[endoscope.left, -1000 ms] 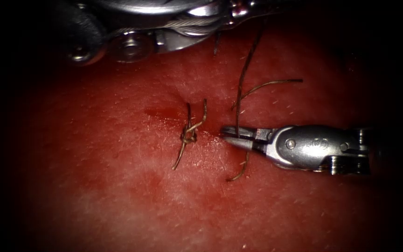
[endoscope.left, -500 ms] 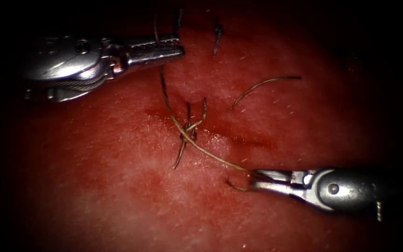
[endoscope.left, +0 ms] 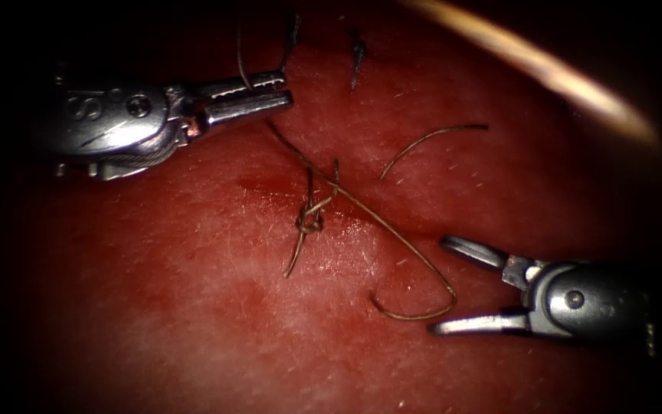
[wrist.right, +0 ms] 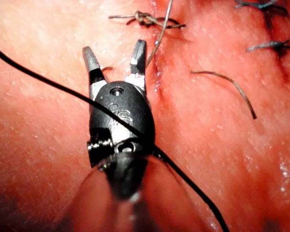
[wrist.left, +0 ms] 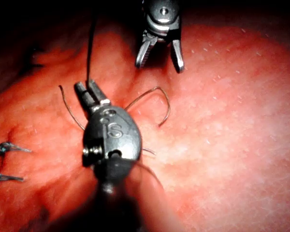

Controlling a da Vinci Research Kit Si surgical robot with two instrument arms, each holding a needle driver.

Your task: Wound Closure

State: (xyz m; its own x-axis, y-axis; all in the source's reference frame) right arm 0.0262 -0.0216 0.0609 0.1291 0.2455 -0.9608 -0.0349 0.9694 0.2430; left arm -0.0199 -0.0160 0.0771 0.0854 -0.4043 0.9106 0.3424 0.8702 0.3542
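Two tools over the tissue (endoscope.left: 193,307). Left tool (endoscope.left: 273,93) jaws closed on the thread (endoscope.left: 392,230); right tool (endoscope.left: 453,285) jaws spread, holding nothing. Thread lies slack beside the knot (endoscope.left: 309,222) at the cut. Needle unseen. Best regrip near the loose tail.

The left tool (endoscope.left: 270,93) has its jaws closed, gripping; the right tool (endoscope.left: 453,287) has its jaws spread wide, holding nothing

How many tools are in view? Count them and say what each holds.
2. The left tool is up and left of the knot, jaws shut on the thread. The right tool is down and right of the knot, jaws open, holding nothing.
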